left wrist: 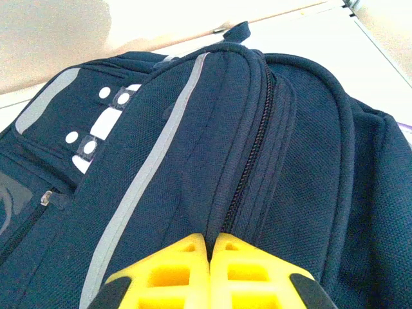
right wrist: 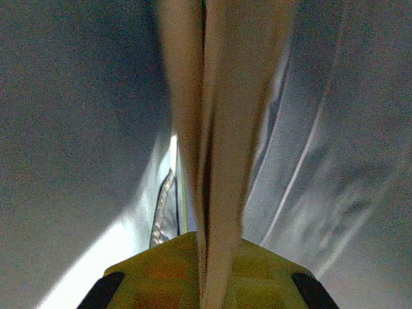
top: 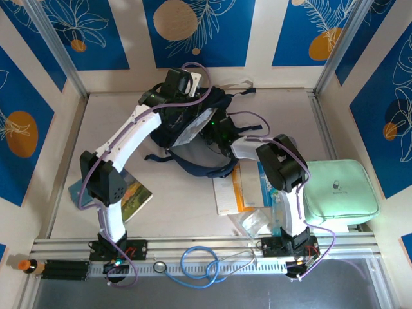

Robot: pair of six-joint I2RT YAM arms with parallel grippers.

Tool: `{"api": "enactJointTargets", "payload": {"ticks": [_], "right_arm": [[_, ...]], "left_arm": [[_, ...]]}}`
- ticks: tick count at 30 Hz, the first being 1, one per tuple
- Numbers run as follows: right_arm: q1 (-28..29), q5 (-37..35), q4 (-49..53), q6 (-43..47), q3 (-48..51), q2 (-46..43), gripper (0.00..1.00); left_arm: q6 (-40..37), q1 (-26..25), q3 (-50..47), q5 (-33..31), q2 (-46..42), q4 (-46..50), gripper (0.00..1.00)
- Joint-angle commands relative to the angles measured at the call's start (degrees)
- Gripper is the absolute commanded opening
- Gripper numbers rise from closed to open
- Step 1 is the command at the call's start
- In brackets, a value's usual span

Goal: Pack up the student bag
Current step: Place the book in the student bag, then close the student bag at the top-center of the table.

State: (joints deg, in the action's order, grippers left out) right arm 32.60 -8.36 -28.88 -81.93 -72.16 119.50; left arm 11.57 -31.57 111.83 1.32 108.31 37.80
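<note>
The left arm (top: 132, 132) reaches to the top of the student bag (top: 215, 103). Its jaws are squeezed tight together, and they pinch a fold of the blue cloth right beside the zip (left wrist: 248, 167). I think they hold the bag's mouth up.

The bag lies at the back of the counter (top: 180, 215), in the middle, between the two arms.

The right arm (top: 248, 147) pokes down inside the bag. Its jaws are closed on a flat pale thing (right wrist: 212, 129), maybe a book, standing on its edge, with grey cloth on both sides.

So the step now looks like sliding this flat thing in. Next, the right jaws should push it deeper, let go and come out straight, so nothing snags. The left jaws should not let go first.
</note>
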Motion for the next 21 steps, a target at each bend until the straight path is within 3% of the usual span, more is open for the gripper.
{"api": "enactJointTargets", "payload": {"ticks": [1, 3, 7, 9, 11, 16, 21], "right_arm": [[-0.4, 2.2, -1.8, -1.0, -2.5, 1.6, 0.06], [-0.8, 3.1, -2.1, -0.3, -2.2, 1.5, 0.16], [-2.2, 8.5, 0.1, 2.1, 0.0, -2.2, 0.51], [-3.0, 13.5, 6.7, 2.8, 0.6, -5.6, 0.59], [-3.1, 14.2, 12.9, 4.1, 3.0, -10.1, 0.68], [-3.3, 13.3, 20.8, 6.3, 9.9, -18.8, 0.73], [-3.9, 9.1, 31.2, 13.3, 14.5, -26.0, 0.67]], "left_arm": [[2.4, 0.9, 3.2, 1.7, -1.0, -4.1, 0.0], [2.8, 1.3, 2.9, 1.8, -1.0, -4.3, 0.0], [3.3, 2.2, 1.8, 1.9, -1.2, -4.7, 0.0], [3.3, 2.6, 1.3, 1.8, -1.3, -4.5, 0.0], [3.4, 3.2, 0.7, 1.7, -1.3, -4.3, 0.0], [2.9, 4.4, -3.0, 1.7, -1.6, -6.8, 0.0], [-0.2, 5.0, -9.7, 0.2, -2.8, -9.2, 0.0]]}}
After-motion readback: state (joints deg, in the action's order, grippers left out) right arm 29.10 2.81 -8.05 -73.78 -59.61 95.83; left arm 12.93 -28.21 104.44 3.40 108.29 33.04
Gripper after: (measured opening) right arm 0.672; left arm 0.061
